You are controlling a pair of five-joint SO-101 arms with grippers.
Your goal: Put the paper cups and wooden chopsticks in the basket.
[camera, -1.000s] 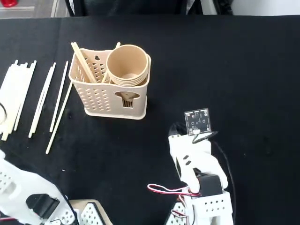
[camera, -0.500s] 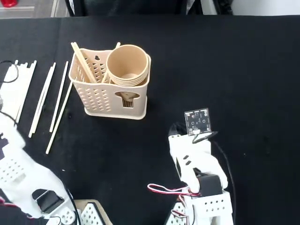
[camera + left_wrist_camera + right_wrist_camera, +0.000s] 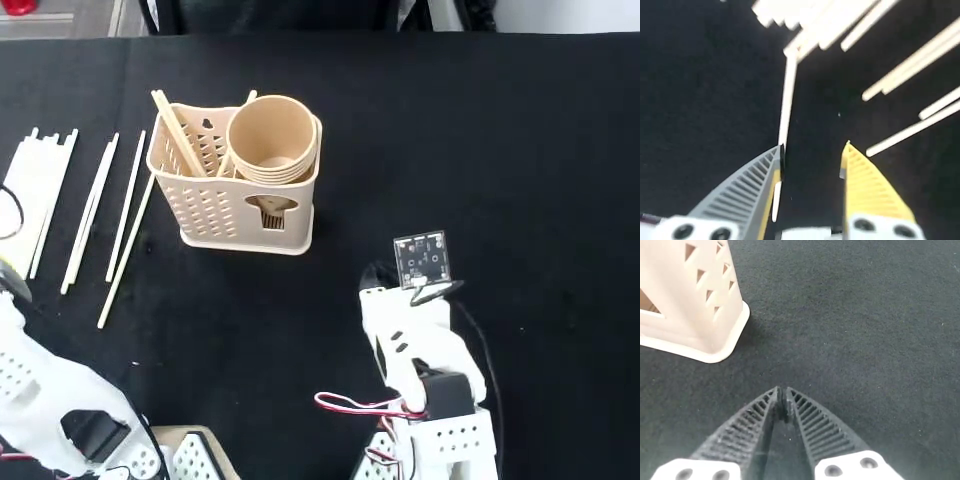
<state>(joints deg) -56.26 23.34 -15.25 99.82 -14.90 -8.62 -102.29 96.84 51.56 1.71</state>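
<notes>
Left wrist view, left gripper (image 3: 813,146) tilted down over loose chopsticks (image 3: 786,100), jaws spread, right gripper (image 3: 782,390) pressed together, near basket (image 3: 695,300).

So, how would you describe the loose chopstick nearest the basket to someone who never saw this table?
Find the beige basket on the black table, holding stacked paper cups. Left of it in the high view lie loose chopsticks. The nearest chopstick starts by the basket's wall and, unlike its neighbours, reaches lowest in that view.

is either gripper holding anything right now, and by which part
Nothing held. The left gripper is open beside a loose chopstick; the right gripper is shut, empty.
</notes>
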